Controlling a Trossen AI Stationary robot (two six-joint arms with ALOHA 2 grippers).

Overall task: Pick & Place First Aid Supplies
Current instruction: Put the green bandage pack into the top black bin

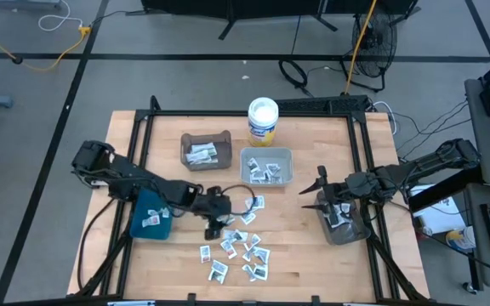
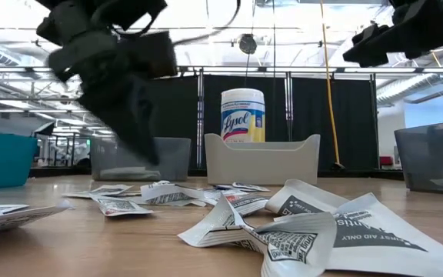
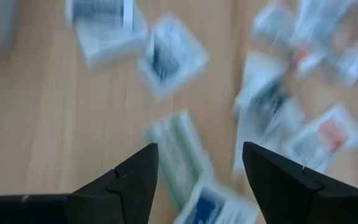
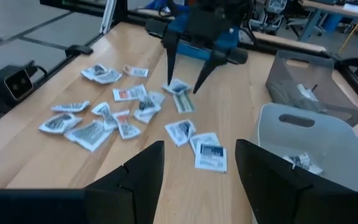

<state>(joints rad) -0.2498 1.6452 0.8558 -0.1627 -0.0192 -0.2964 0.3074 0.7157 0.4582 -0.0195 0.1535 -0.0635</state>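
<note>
Wooden tabletop: the left gripper [image 1: 214, 228], fingers spread and empty, hovers over scattered first aid supplies [image 1: 238, 251] lying mostly at its five o'clock, nearer than the right gripper [image 1: 321, 189], seemingly open above a grey bin [image 1: 352, 233].

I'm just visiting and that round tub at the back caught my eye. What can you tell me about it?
The round tub is a white plastic-looking canister with a white lid and a blue-and-yellow label reading Lysol. It stands upright near the table's far edge, just behind the pale bin. Nothing seems to touch it except the table, and neither gripper is near it.
</note>
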